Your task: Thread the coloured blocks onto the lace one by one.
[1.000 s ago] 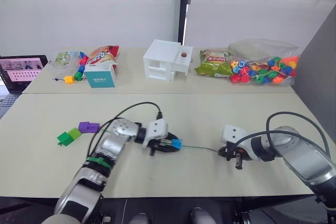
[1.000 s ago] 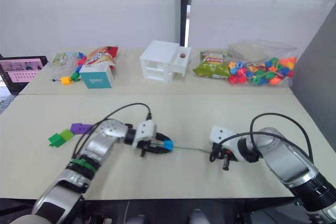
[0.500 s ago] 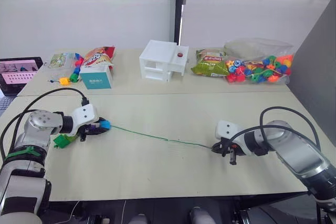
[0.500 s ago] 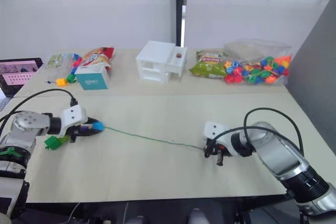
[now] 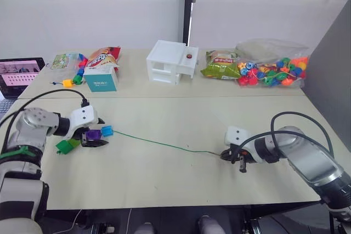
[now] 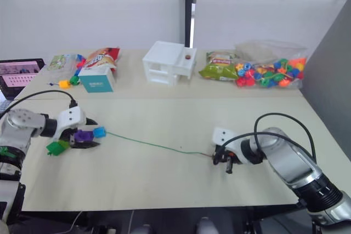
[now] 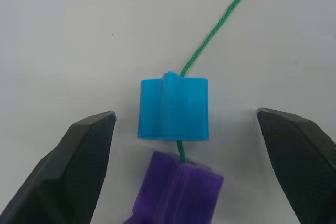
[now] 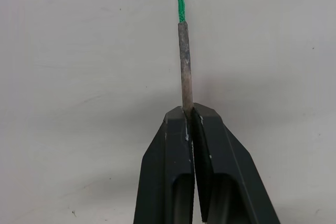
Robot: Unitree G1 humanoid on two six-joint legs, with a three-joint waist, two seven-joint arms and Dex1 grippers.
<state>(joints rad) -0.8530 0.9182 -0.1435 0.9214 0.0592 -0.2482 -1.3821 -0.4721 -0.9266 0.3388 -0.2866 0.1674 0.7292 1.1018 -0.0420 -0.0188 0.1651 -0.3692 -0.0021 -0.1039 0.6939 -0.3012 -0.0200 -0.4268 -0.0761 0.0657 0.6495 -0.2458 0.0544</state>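
The left gripper (image 7: 184, 124) now stands open, its two black fingers (image 7: 79, 166) spread wide on either side of the blue cube (image 7: 173, 108) and touching nothing. Half a second ago it was still carrying that cube along the lace (image 5: 159, 144); a second ago it was near the middle of the table (image 5: 181, 190), so the arm has drawn the cube far out toward the robot's left. The blue cube lies on the table with the green cord passing through it, and a purple cube (image 7: 176, 195) sits just behind it, touching or nearly touching — the cord runs on toward it, but whether it is threaded I cannot tell.

In the head views the two green blocks (image 5: 67, 146) lie beside the left gripper, just outside it.

The right gripper (image 8: 188, 114) stays clenched on the lace's stiff brownish tip (image 8: 184, 61), which sticks straight out from between the shut fingertips; this arm has barely shifted across the three moments. Between the two grippers the lace lies on the tabletop in a long, slightly wavy line — longer than a second ago, when only a short stretch showed between the cube and the right gripper.
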